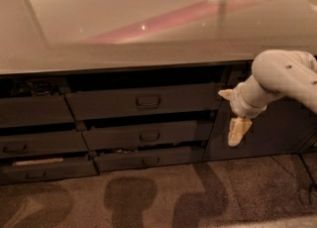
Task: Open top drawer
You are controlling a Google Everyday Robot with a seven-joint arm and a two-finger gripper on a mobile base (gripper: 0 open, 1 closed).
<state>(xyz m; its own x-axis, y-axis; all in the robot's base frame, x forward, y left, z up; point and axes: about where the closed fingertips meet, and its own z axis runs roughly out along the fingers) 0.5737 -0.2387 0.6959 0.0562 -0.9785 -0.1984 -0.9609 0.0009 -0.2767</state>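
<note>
Pincer (236,130) just right of top drawer (99,104), apart from its handle (148,101), wide open

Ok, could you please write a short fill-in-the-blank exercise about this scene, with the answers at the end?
1. In the picture, the claw hangs to the ___ of the top drawer.
2. The handle sits at the ___ of the top drawer's front.
3. Directly under the top drawer there are ___ slimmer drawers.

Missing words: right; centre; two
</note>
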